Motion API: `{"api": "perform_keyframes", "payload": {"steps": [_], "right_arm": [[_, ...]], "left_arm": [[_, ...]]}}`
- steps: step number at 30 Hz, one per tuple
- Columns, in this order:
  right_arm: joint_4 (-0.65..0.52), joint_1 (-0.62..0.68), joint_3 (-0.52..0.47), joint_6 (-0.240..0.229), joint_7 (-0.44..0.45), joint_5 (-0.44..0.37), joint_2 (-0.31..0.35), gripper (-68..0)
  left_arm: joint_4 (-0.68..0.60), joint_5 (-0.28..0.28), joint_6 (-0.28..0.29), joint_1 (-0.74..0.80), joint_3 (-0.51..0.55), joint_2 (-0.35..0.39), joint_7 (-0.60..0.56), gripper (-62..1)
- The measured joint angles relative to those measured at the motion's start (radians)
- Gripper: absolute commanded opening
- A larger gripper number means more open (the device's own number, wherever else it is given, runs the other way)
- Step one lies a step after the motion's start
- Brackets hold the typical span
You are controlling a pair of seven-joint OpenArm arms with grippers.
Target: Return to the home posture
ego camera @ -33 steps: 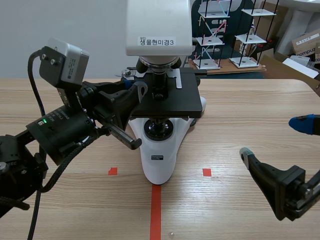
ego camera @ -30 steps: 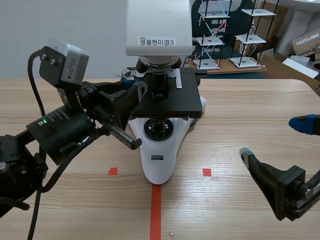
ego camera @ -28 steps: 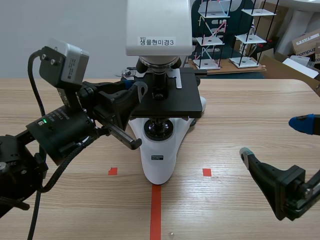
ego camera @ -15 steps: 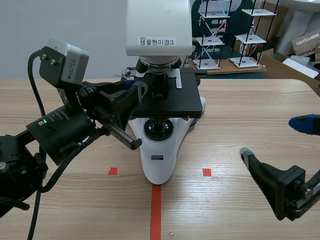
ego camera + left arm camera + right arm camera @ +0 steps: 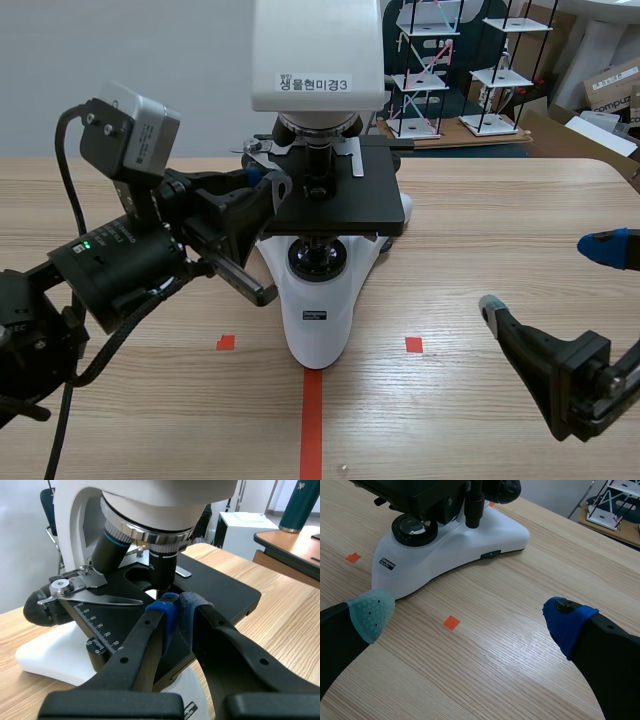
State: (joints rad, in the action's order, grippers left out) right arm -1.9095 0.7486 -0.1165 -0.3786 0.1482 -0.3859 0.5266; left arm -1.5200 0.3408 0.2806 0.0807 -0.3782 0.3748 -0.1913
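Left gripper [image 5: 179,611]: blue pads closed together, nothing seen between, tips at edge of black stage [image 5: 225,587], 9 o'clock side of microscope [image 5: 318,300]. Only left wrist view shows 2 objectives [image 5: 114,550] over stage and ruler scale [image 5: 97,622]. Only scene view shows label [image 5: 316,84] on white head. Microscope mid-table [image 5: 480,220], base front at far end of red tape line [image 5: 311,420]. Right gripper [image 5: 469,617]: fingers spread wide, empty, at 4 o'clock from microscope, well apart. Only right wrist view shows orange square [image 5: 451,622] between its pads.
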Motion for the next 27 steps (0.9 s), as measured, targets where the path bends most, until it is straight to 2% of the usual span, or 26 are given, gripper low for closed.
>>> {"api": "perform_keyframes", "payload": {"steps": [3, 9, 18, 21, 25, 27], "right_arm": [[0.000, 0.000, 0.000, 0.000, 0.000, 0.000, 0.000, 0.4], [0.000, 0.000, 0.000, 0.000, 0.000, 0.000, 0.000, 0.4], [0.000, 0.000, 0.000, 0.000, 0.000, 0.000, 0.000, 0.4], [0.000, 0.000, 0.000, 0.000, 0.000, 0.000, 0.000, 0.4], [0.000, 0.000, 0.000, 0.000, 0.000, 0.000, 0.000, 0.4], [0.000, 0.000, 0.000, 0.000, 0.000, 0.000, 0.000, 0.4]], "left_arm": [[-0.023, 0.000, 0.000, 0.017, 0.001, 0.021, 0.000, -58.2], [-0.150, 0.000, 0.000, 0.101, 0.049, 0.050, -0.002, -57.3], [-0.247, 0.000, 0.000, 0.293, 0.161, 0.092, -0.004, -44.1], [-0.288, -0.019, 0.000, 0.365, 0.213, 0.096, -0.005, -36.0], [-0.334, -0.050, 0.000, 0.461, 0.280, 0.096, -0.006, -15.0], [-0.355, -0.065, 0.000, 0.510, 0.308, 0.096, -0.008, -7.1]]}}
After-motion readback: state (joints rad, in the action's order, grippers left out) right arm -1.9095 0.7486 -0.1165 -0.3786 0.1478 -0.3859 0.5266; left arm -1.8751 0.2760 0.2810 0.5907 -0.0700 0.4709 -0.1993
